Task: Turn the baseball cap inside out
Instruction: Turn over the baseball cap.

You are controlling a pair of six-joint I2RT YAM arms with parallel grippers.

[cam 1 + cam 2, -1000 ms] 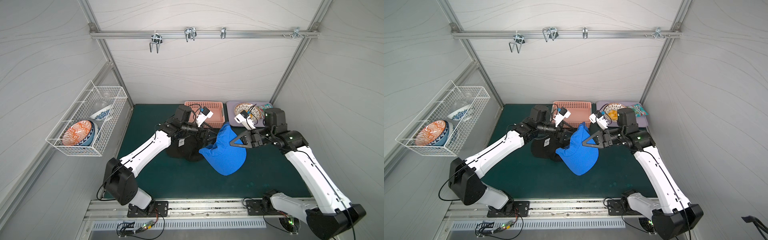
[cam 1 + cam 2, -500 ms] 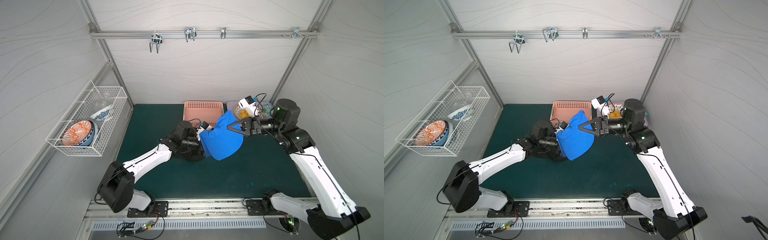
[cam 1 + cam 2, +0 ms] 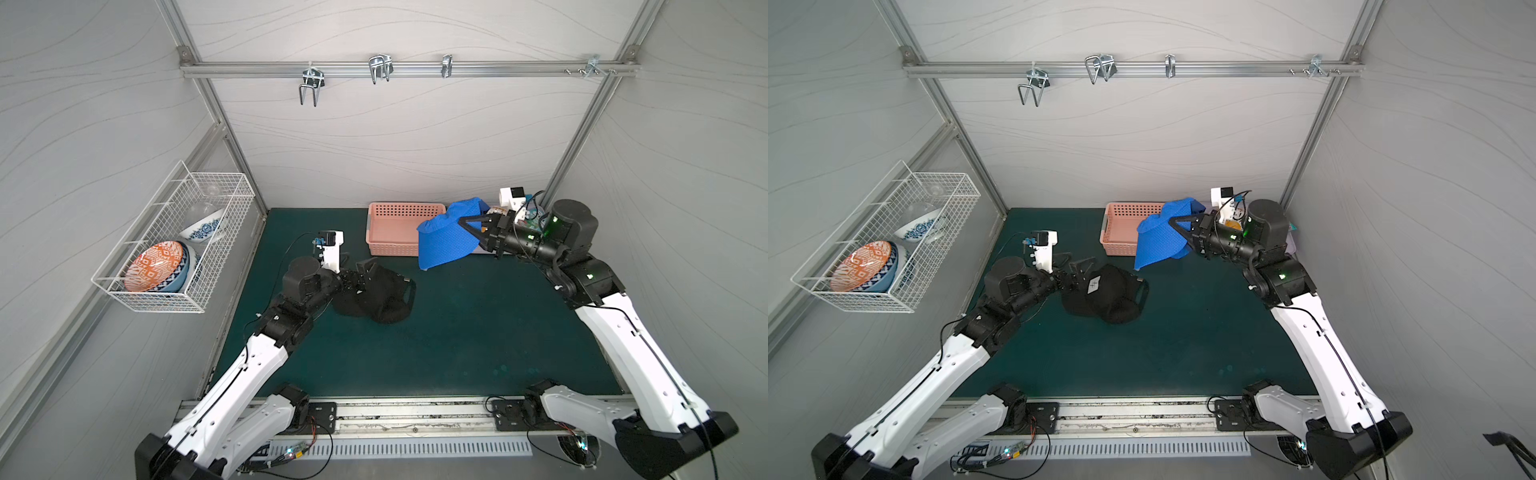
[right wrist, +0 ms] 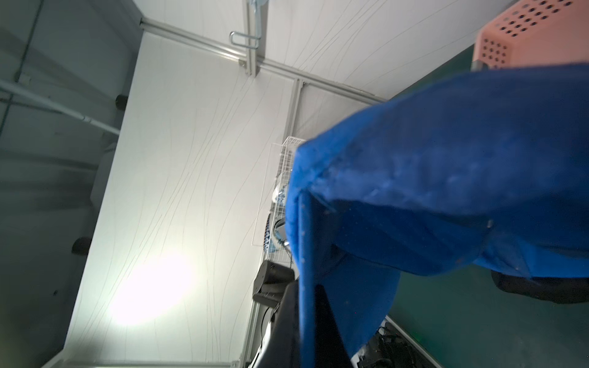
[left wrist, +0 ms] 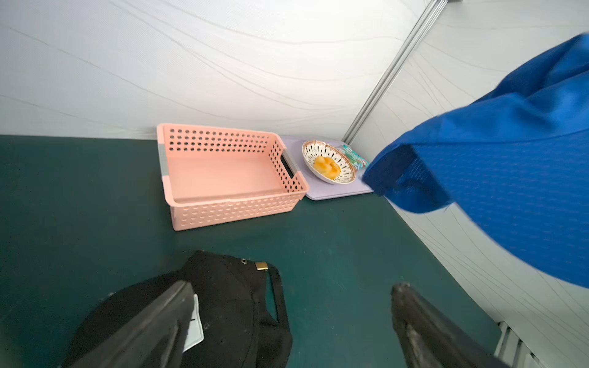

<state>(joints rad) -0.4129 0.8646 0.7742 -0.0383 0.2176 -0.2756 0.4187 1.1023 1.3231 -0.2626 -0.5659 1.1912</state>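
A blue mesh baseball cap [image 3: 444, 243] [image 3: 1158, 245] hangs in the air at the back right, over the near right corner of the pink basket. My right gripper [image 3: 463, 220] [image 3: 1173, 222] is shut on its edge, and the right wrist view shows blue cloth [image 4: 446, 175] pinched between the fingers of that gripper [image 4: 306, 293]. A black cap [image 3: 382, 295] [image 3: 1108, 295] [image 5: 229, 302] lies on the green mat, with a white label and a strap showing. My left gripper [image 3: 361, 276] [image 3: 1077, 266] [image 5: 293, 286] stands open high above its left edge, holding nothing.
A pink perforated basket [image 3: 395, 228] [image 5: 223, 172] stands at the back of the mat. Beside it is a lilac tray [image 5: 338, 191] carrying a patterned bowl [image 5: 328, 162]. A wire basket [image 3: 174, 245] with bowls hangs on the left wall. Metal hooks [image 3: 380, 68] hang from the rail above.
My right gripper has lifted the blue cap off the mat and carried it up and back. My left arm has drawn back to the left beside the black cap.
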